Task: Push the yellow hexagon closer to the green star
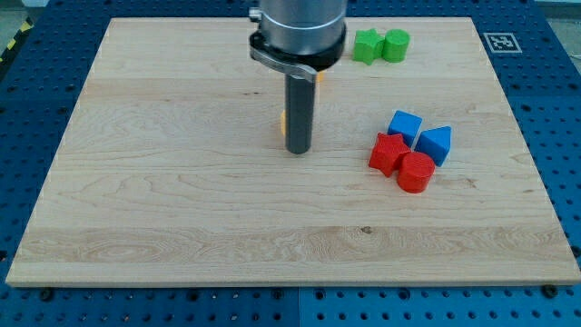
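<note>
My tip (298, 149) rests on the board a little above its middle. Just behind the rod a thin sliver of a yellow block (282, 120) shows at the rod's left edge; its shape is hidden, and another yellow speck shows near the arm's collar (318, 79). The green star (366, 45) lies near the view's top, right of the arm, touching a green round block (396, 44) on its right. The star is up and to the right of my tip.
A cluster at the view's right holds a blue cube (405, 124), a blue wedge-like block (437, 143), a red star (388, 153) and a red cylinder (416, 172). The wooden board (182, 209) lies on a blue perforated table.
</note>
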